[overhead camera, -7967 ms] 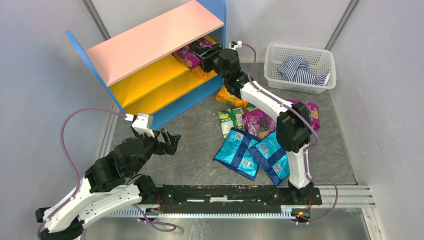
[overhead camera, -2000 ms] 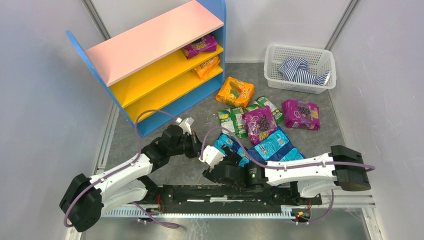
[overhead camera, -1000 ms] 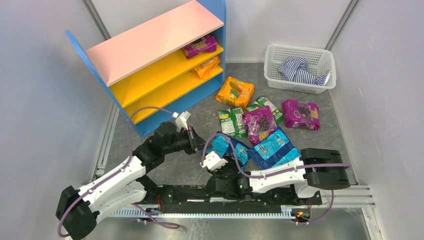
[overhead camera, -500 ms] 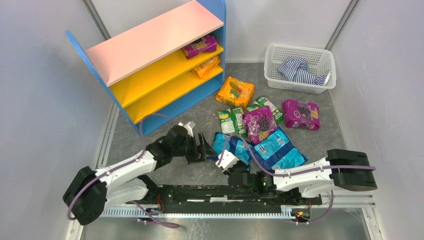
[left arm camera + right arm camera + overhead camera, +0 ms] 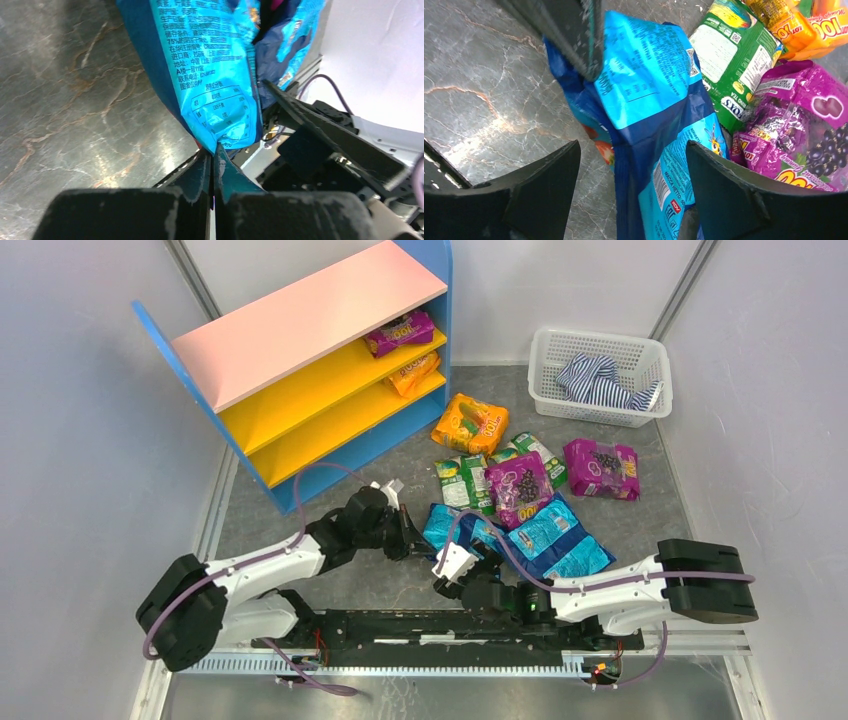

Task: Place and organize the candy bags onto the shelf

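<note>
A shiny blue candy bag (image 5: pixel 210 75) has its lower corner pinched between my left gripper's (image 5: pixel 214 156) shut fingers; in the top view that gripper (image 5: pixel 415 539) sits at the bag's left edge (image 5: pixel 445 527). My right gripper (image 5: pixel 634 185) is open with the same blue bag (image 5: pixel 644 85) between its spread fingers, not clamped. Another blue bag (image 5: pixel 553 540), green (image 5: pixel 462 483), purple (image 5: pixel 518 485), purple (image 5: pixel 600 468) and orange (image 5: pixel 470 424) bags lie on the floor. The shelf (image 5: pixel 310 315) holds a purple bag (image 5: pixel 400 333) and an orange bag (image 5: pixel 415 370).
A white mesh basket (image 5: pixel 600 345) with a striped cloth (image 5: pixel 600 378) stands at the back right. Grey walls close in on both sides. The right arm (image 5: pixel 600 590) lies low along the near edge, just in front of the blue bags.
My left gripper, open beside the blue bag half a second ago, has shut on its corner. The right gripper's jaws have spread wider and it has come a long way down from the shelf.
</note>
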Motion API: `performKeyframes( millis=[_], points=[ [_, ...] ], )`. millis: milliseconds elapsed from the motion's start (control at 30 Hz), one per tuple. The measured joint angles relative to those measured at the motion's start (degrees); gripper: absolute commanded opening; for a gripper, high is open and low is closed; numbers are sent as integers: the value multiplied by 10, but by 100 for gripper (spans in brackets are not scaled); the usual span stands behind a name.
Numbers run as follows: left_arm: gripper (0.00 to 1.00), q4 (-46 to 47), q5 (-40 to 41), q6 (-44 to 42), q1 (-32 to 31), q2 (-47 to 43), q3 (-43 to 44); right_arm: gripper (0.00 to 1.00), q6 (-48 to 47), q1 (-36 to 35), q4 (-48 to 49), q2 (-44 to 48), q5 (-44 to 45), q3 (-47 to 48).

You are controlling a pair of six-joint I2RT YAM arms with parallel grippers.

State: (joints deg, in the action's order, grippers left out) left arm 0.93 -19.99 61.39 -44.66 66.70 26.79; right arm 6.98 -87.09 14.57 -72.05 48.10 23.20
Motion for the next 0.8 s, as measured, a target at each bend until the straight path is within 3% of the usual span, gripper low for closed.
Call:
performKeyframes(
  millis=[367,500,633,800],
  points=[
    [2,-44,1,1,0,-58,39,92,-46,21,8,-67,19,30],
    [2,-57,1,1,0,-63,41,84,-70,62,29,-68,2,32],
    [2,-59,2,1,1,-74,41,71,-115,85,57,-60,-68,28],
    [2,-83,3,1,1,-83,44,73,-157,93,65,-83,-126,40]
  ],
)
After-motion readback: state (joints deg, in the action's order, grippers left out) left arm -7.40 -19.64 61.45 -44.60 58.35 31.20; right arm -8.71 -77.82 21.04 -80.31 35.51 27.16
